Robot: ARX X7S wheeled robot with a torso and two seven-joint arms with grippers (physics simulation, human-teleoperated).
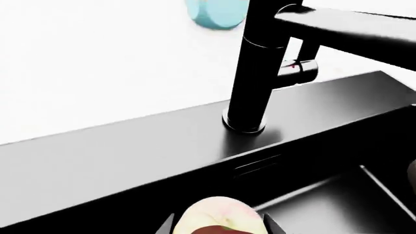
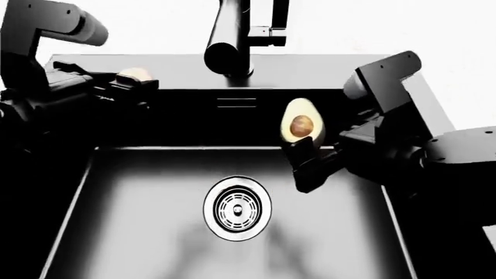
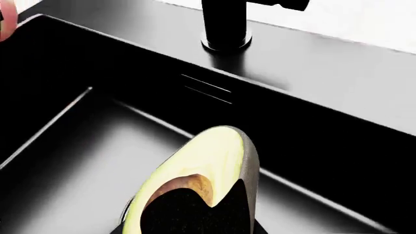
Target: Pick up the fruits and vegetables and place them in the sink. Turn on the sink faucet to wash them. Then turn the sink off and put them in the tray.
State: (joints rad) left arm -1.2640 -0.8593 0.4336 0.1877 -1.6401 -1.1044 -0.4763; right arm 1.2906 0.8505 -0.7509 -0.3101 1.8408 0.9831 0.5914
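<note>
**Both arms hold fruit over sink**

Left wrist: peach [image 1: 217, 214] sits clamped between the left gripper's [image 1: 219, 225] jaws, pale pink-yellow top showing. It hangs above the sink [image 1: 162, 146] near the back rim. Faucet [image 1: 256, 63] stands upright on that rim, small side lever [image 1: 299, 68] sticking out. White bench [image 1: 97, 58] beyond the rim, with a pale blue round object [image 1: 217, 12] at the frame edge.

Head: left gripper [image 2: 133, 81] grasps the peach [image 2: 136, 73] at the sink's [image 2: 326, 70] back-left corner, above the basin. Right gripper [image 2: 306, 152] is clenched on the avocado [image 2: 301, 121], cut face toward the camera, pit visible, held upright over the basin's right side. Drain [image 2: 237, 207] lies mid-floor, well apart from both fruits. Faucet [image 2: 231, 40] at back centre, between the two arms.

Right wrist: avocado [image 3: 201, 170] fills the near frame, the right gripper's [image 3: 195, 214] dark jaws gripping its lower part. Sink floor [image 3: 97, 146] below it, faucet base [image 3: 226, 27] on the far rim. Sliver of pink peach [image 3: 5, 22] at the frame edge.
</note>
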